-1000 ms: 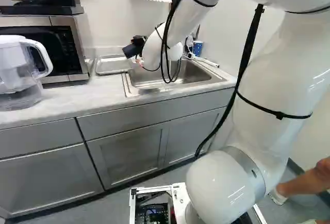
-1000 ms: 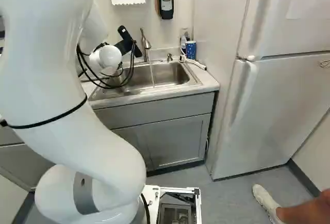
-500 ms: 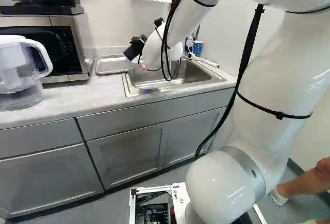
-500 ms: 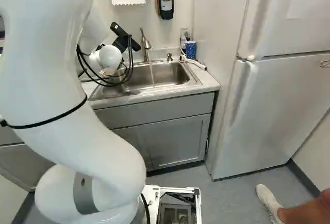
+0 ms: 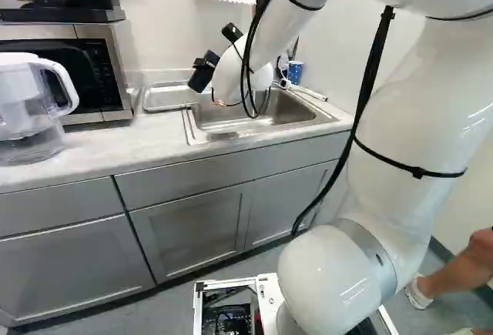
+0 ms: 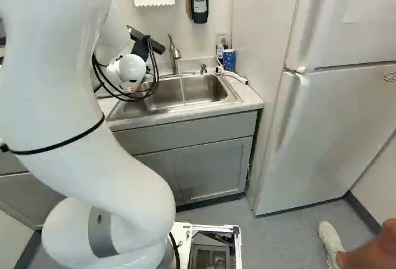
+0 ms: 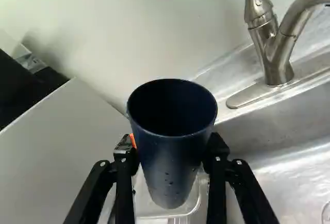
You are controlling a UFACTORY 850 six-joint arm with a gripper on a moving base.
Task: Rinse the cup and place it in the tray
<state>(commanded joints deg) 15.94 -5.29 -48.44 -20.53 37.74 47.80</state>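
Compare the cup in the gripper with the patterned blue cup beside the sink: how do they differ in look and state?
The held cup is plain and very dark blue; the patterned cup is brighter blue with pale specks. The held cup is clamped in the gripper, while the patterned cup stands beside the sink. Both are blue.

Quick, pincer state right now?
Pincer: shut on the dark blue cup, one finger on each side.
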